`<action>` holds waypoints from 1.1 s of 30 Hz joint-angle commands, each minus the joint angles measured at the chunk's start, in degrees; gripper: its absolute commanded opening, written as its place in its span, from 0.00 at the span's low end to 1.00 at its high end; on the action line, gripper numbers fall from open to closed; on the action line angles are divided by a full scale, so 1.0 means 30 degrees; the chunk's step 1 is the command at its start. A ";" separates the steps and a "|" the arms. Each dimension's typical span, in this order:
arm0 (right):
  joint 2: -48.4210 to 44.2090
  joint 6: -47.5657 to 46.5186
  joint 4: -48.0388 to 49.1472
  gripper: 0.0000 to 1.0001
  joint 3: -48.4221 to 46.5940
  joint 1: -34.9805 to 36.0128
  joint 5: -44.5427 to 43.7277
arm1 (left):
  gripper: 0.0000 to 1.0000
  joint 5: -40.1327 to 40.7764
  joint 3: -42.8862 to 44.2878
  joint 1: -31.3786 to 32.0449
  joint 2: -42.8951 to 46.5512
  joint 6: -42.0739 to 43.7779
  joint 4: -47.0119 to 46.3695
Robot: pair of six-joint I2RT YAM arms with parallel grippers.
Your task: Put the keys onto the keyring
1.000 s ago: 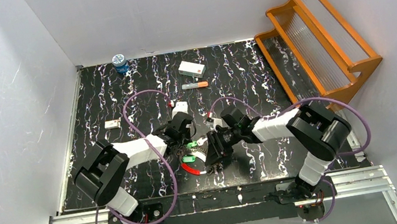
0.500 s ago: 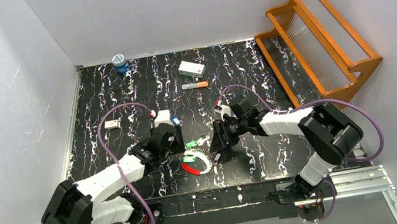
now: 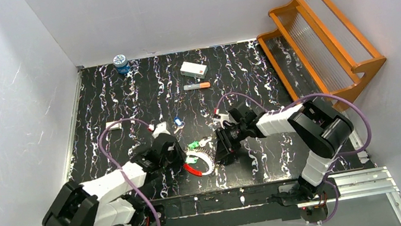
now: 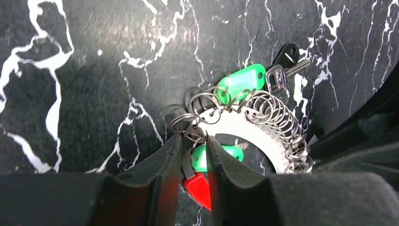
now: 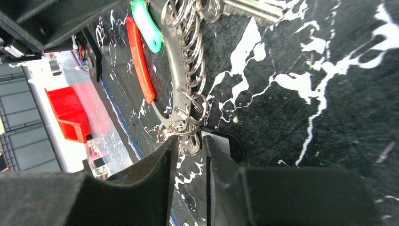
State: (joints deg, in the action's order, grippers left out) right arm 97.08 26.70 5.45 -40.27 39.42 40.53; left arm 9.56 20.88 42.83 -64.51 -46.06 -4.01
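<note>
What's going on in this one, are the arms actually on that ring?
Both arms are down at the keyring, which lies on the black table. The left gripper straddles it where white meets red; the right gripper straddles its bunch of small split rings. Whether either is clamped is unclear. A green tag and a silver key sit at the ring's far side; a blue-headed key lies apart on the table, not on it.

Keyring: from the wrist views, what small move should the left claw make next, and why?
Probably close the left claw firmly on the keyring: its fingers straddle the loop's end beside the red section, while the right claw straddles small rings at the other end. A pinch would steady it.
</note>
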 commanded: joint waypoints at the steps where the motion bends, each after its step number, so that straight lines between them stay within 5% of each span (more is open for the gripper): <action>1: 0.0521 -0.0541 -0.0518 0.32 0.0442 0.0470 0.0557 | 0.22 0.1134 0.1456 -0.0326 -0.2473 0.1041 0.1205; 12: 0.0619 0.2039 0.2223 0.32 0.1050 0.2215 0.2217 | 0.17 0.1092 0.5393 -0.1490 -0.9137 0.6023 0.1645; 16: -0.0882 0.1824 0.1816 0.41 0.0954 0.2212 0.0714 | 0.17 0.1740 0.6507 -0.1647 -0.9689 0.7266 0.1918; 24: -0.5121 -0.0753 -0.1373 0.59 0.0008 0.1708 -0.4991 | 0.24 0.1150 0.5563 -0.1649 -0.5952 0.8670 0.0704; 33: -0.6304 -0.4300 -0.2258 0.62 -0.0318 0.1515 -0.8281 | 0.37 -0.0185 0.1321 -0.1649 0.1055 0.7947 -0.2226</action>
State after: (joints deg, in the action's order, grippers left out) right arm 78.61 20.29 1.19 -39.22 44.31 20.78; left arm 10.98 29.36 38.02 -69.28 -21.63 -6.04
